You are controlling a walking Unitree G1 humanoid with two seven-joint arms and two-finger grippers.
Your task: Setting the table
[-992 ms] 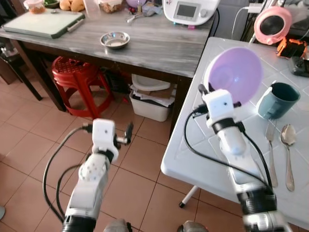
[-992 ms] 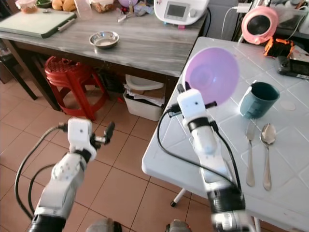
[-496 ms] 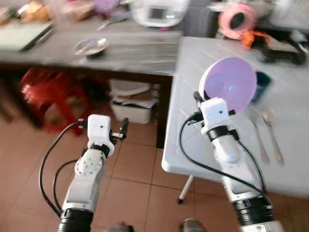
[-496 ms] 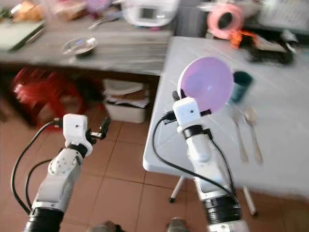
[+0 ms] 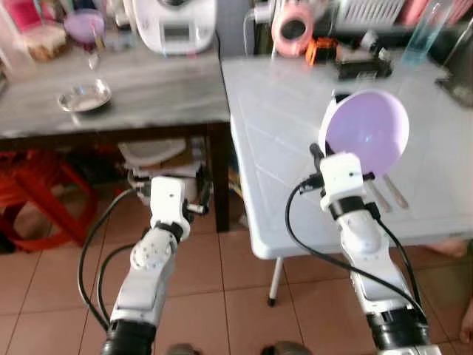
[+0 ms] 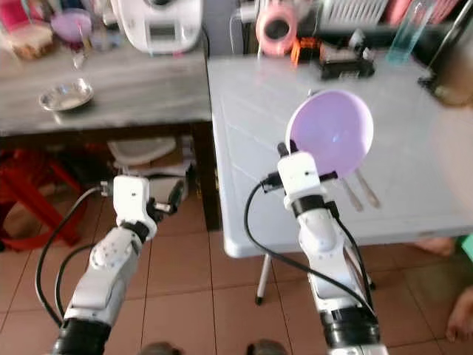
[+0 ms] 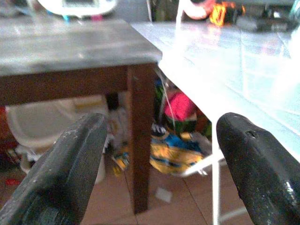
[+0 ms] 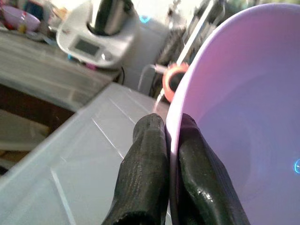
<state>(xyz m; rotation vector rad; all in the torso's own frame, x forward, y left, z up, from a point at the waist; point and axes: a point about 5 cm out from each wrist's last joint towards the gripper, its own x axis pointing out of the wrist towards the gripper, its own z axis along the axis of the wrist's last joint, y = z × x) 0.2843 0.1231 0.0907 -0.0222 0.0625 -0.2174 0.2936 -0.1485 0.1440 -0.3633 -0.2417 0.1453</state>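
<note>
Blur softens both head views, so small things on the tables are hard to name. Nearest, the left gripper (image 7: 159, 178) hangs low over the tiled floor (image 5: 52, 296) in front of the wooden table (image 5: 148, 96), its two black fingers spread wide apart with nothing between them. Past those fingers the wrist view shows the table's dark leg and a heap of coloured bags under the white table (image 5: 281, 111), too smeared to tell apart.

The right gripper (image 8: 171, 154) is raised above the near part of the white table and pinches the rim of one purple bowl (image 5: 367, 133), one finger on each side of the wall. The bowl stands tilted on edge, its hollow turned toward the camera, and it hides whatever lies behind it. Two pieces of cutlery (image 5: 388, 194) poke out from below its lower edge; their handles show, the heads are covered.

Farther off, on the wooden table, sits one small metal bowl (image 5: 84, 96), then one white kitchen machine (image 5: 176, 26) cut off by the top of the frame, with a second purple bowl (image 5: 83, 24) beside it. At the far end of the white table stand a pink round object (image 5: 293, 26) and an orange-and-black item (image 5: 323, 50), both too blurred to identify. At the lower right, part of a person's foot (image 6: 460, 314) is cut by the frame edge.
</note>
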